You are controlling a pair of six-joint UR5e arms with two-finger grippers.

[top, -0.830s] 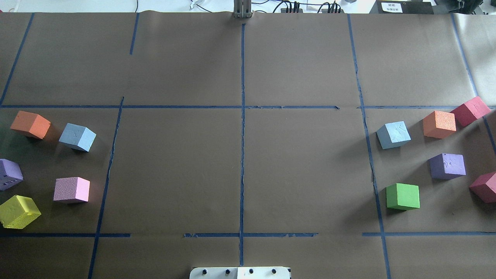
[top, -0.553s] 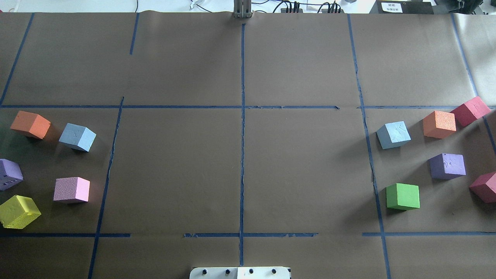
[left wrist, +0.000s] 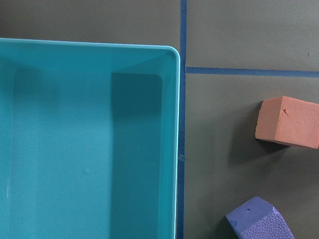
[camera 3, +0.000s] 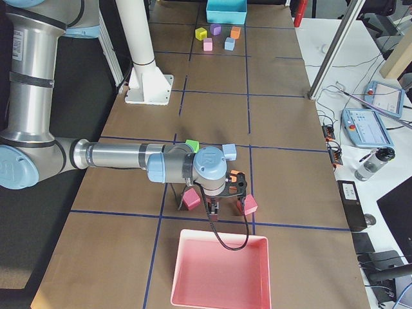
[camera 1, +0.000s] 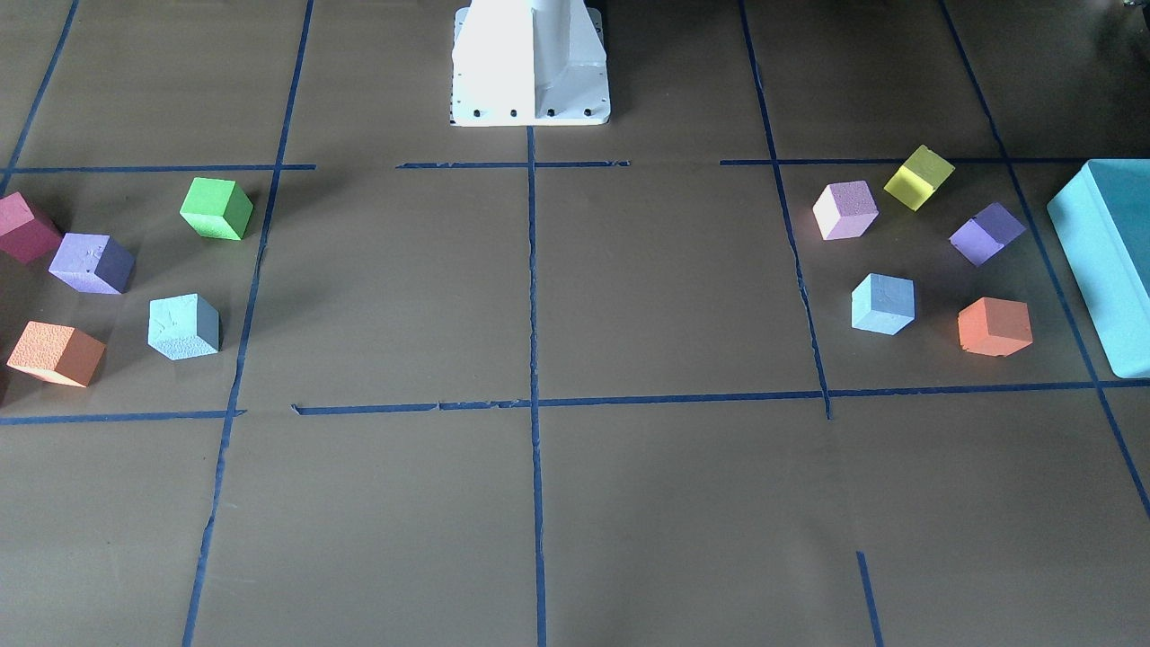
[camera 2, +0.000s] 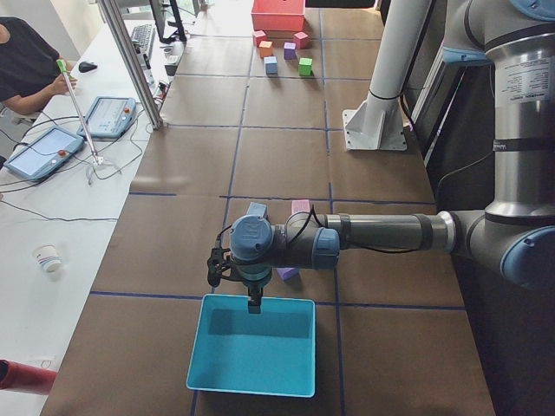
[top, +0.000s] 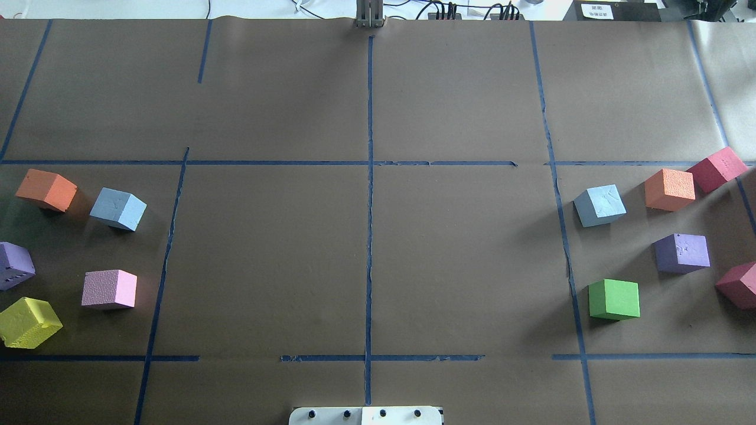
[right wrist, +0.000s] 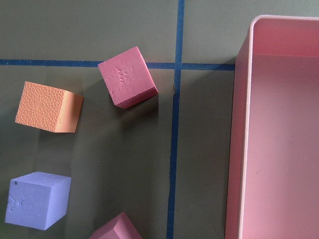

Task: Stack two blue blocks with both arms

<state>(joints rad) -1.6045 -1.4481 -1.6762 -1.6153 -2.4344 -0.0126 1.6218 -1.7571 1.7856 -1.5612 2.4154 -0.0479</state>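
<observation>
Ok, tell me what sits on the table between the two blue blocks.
Only bare brown paper crossed by blue tape lines: the overhead view shows no cube between the left blue block and the right blue block.

Left block group (top: 118, 208), right block group (top: 599, 205) well apart; pedestal (camera 1: 530, 63) midway, robot's edge. Left tray (camera 2: 251, 355) beyond left group, right tray (camera 3: 212, 277) beyond right.
</observation>
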